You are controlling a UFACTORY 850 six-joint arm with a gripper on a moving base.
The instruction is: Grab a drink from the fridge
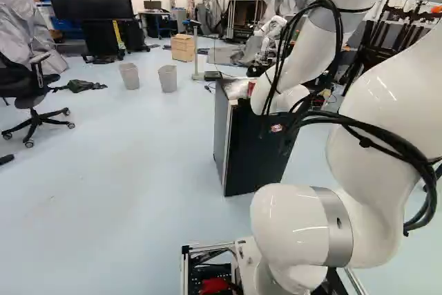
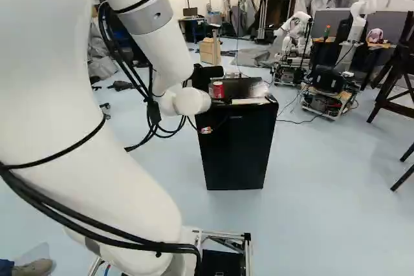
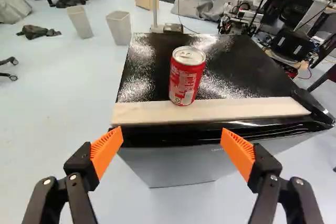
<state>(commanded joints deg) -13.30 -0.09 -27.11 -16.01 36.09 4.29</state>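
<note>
My gripper's outline does not stand out from the dark fridge in the base views. In the wrist view the gripper (image 3: 171, 141) is open, its orange pads wide apart with nothing between them. Ahead of it is the small black fridge (image 2: 239, 147), its door shut, also seen in the left base view (image 1: 254, 153). A red can (image 3: 186, 76) stands upright on the pale wooden strip (image 3: 220, 110) along the fridge top's front edge, beyond the fingers. The same can (image 2: 218, 89) shows in the right base view. The fridge's inside is hidden.
Two grey bins (image 1: 168, 79) and a wooden box (image 1: 183, 48) stand beyond the fridge. An office chair (image 1: 33, 94) is at the left of the left base view. Another robot (image 2: 326, 92) stands behind the fridge, to the right.
</note>
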